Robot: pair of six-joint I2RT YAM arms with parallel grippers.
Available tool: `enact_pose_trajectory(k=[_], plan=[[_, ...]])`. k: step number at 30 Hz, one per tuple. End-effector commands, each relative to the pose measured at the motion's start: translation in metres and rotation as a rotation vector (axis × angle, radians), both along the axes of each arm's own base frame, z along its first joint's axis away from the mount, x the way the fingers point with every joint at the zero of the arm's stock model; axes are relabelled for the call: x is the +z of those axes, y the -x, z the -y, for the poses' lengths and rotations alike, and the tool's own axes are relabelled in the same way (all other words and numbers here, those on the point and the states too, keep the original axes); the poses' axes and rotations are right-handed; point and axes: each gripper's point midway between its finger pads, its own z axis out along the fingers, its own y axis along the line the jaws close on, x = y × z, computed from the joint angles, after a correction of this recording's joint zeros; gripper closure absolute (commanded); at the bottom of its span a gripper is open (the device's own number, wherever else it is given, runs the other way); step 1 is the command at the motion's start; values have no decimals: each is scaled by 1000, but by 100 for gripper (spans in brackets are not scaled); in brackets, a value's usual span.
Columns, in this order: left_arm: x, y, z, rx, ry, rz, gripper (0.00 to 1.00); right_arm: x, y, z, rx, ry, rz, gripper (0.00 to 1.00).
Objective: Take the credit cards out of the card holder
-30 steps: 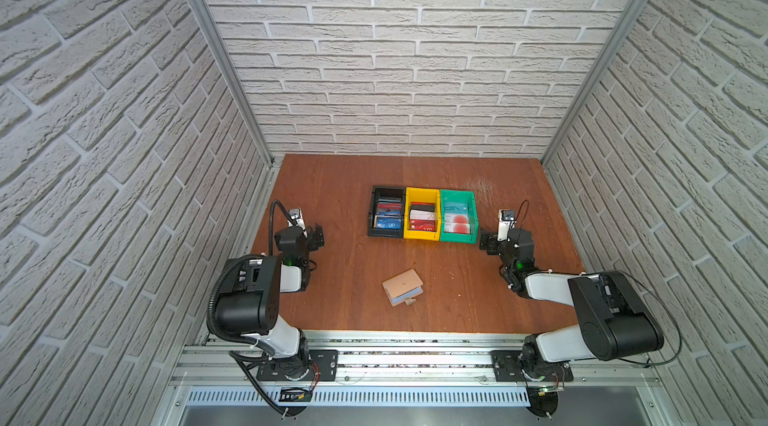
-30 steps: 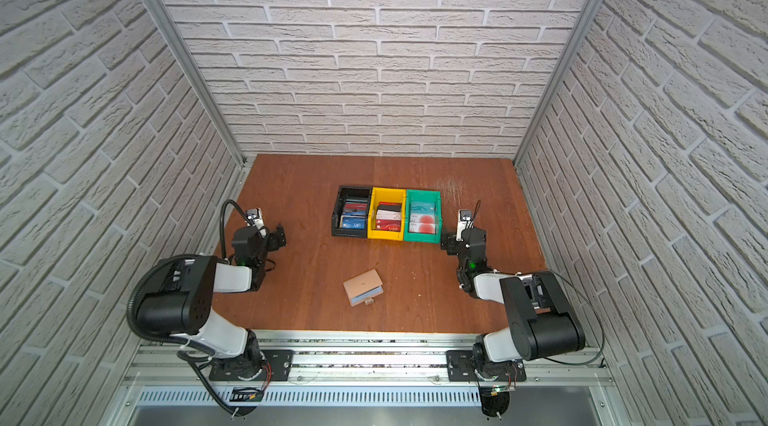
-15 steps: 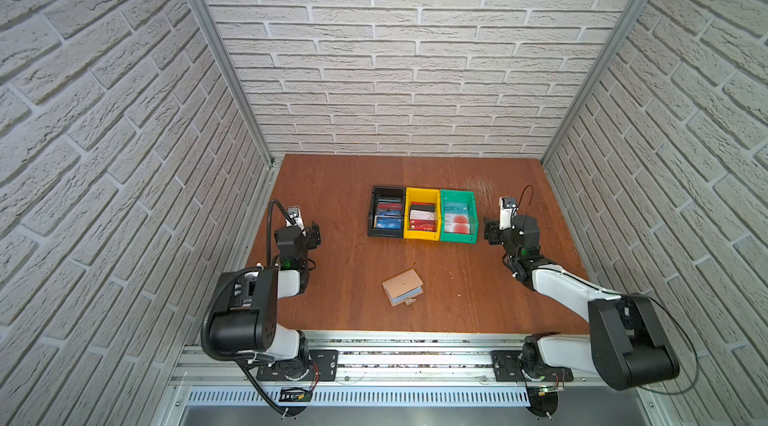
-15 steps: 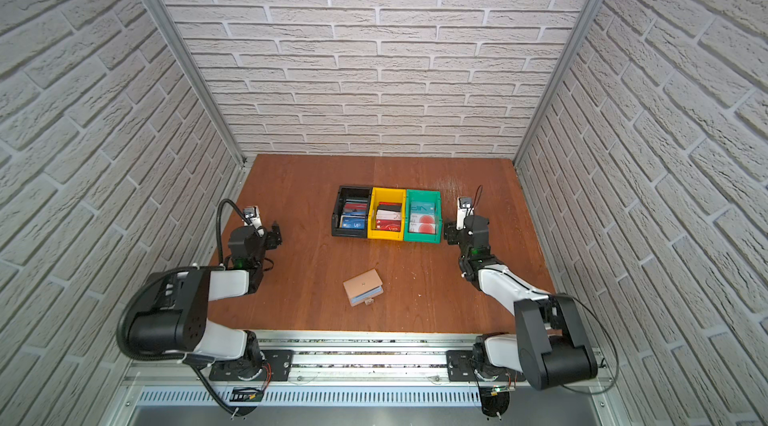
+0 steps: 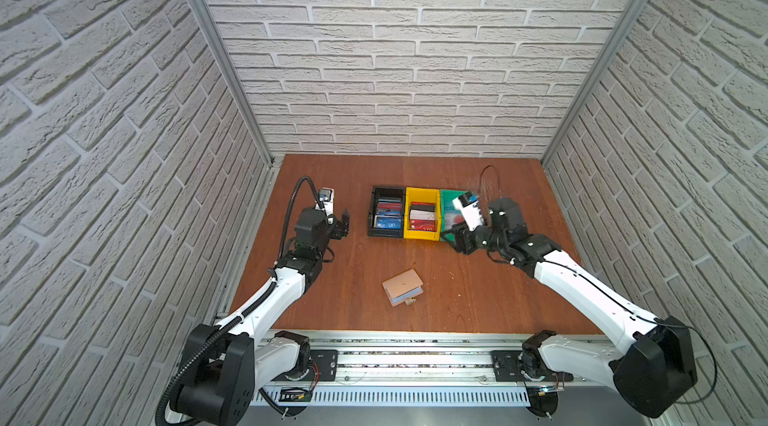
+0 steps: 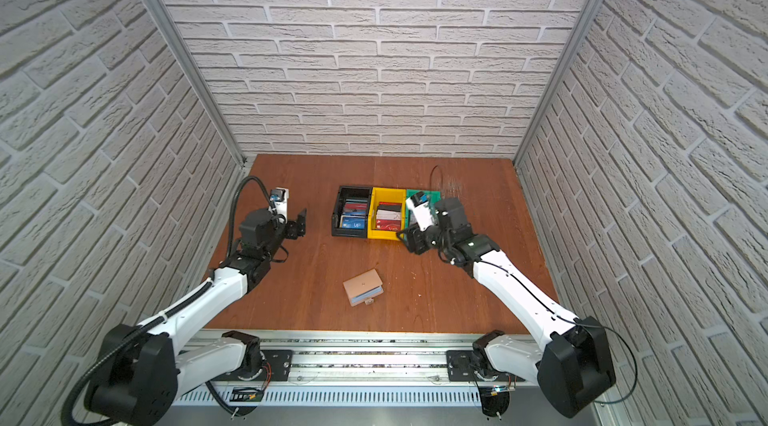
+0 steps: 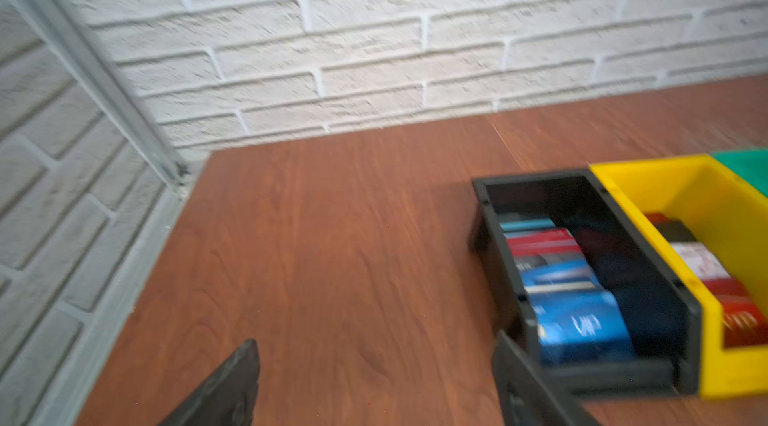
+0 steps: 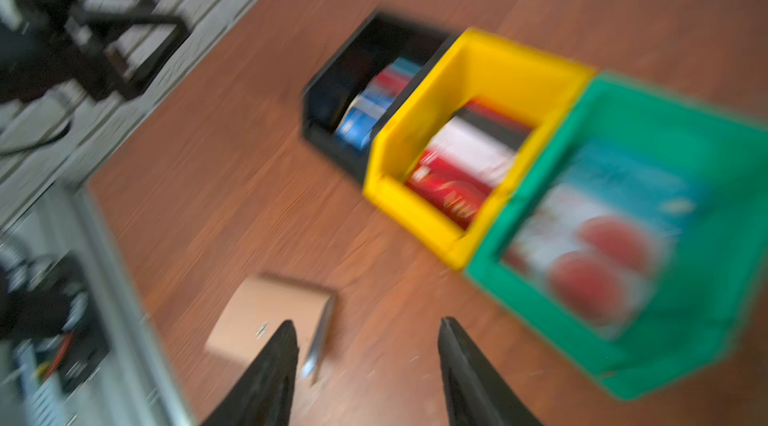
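The card holder (image 5: 402,287) (image 6: 362,287) is a tan booklet lying closed on the table's front middle, with pale blue sleeve edges along one side. Any credit cards inside it are hidden. It also shows blurred in the right wrist view as the card holder (image 8: 270,316), just beyond one finger. My right gripper (image 5: 457,239) (image 8: 366,321) hovers open and empty in front of the green bin, behind and to the right of the holder. My left gripper (image 5: 343,224) (image 7: 375,339) stands wide open and empty over bare table, left of the black bin.
Three bins stand side by side at mid-table: black bin (image 5: 371,212), yellow bin (image 5: 422,193), green bin (image 5: 446,195). Blue, red and pale cards lie in them. Brick walls close in the left, right and back. A metal rail runs along the front edge.
The right arm has swung inward from the right side to the front of the green bin, its jaws narrowing. The left arm has edged forward. The card holder has not moved.
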Motion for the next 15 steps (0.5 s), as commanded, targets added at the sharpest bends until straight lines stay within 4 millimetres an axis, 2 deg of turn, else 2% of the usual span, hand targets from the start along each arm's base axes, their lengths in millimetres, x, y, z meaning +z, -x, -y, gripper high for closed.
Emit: enact_pose_trajectory(k=[1,4,8,15], plan=[[-20,15,22,-50,61,-104,13,-27,52,-25,114,-11,-220,44],[-29,20,39,-72,127,-136,13,-40,72,-38,168,11,-284,44],[-50,28,50,-76,190,-192,13,-56,82,-45,185,18,-373,43],[-67,39,53,-62,249,-216,13,-88,80,-54,171,38,-494,42]])
